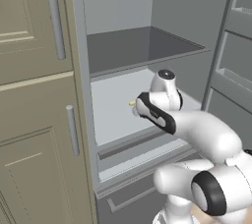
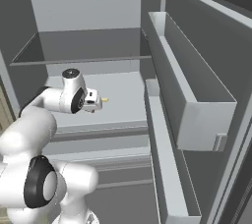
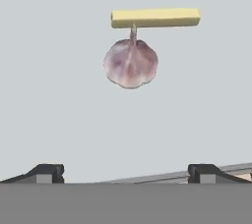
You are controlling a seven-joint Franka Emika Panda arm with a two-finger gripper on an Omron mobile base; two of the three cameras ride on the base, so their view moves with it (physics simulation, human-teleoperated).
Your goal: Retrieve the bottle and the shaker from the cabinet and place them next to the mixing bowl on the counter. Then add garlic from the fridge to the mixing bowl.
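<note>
The fridge (image 1: 118, 107) stands open and my arm reaches in over its pale grey middle shelf (image 2: 123, 88). On that shelf lies the garlic (image 3: 130, 63), a small whitish-pink bulb with its stem pointing away from the hand. My gripper (image 3: 127, 173) is open, its two dark fingertips (image 3: 49, 172) spread wide, with nothing between them. The bulb lies ahead of the fingers, apart from them and roughly centred between them. From the base, the gripper (image 2: 97, 102) hovers low over the shelf's left half.
A yellow stick (image 3: 155, 17) lies crosswise just beyond the garlic's stem, seen also as a yellow stick (image 2: 105, 99). The fridge door's grey bins (image 2: 189, 90) stand to the right. Tall beige cupboard doors (image 1: 34, 95) with metal handles flank the left. An upper shelf (image 1: 142, 46) hangs overhead.
</note>
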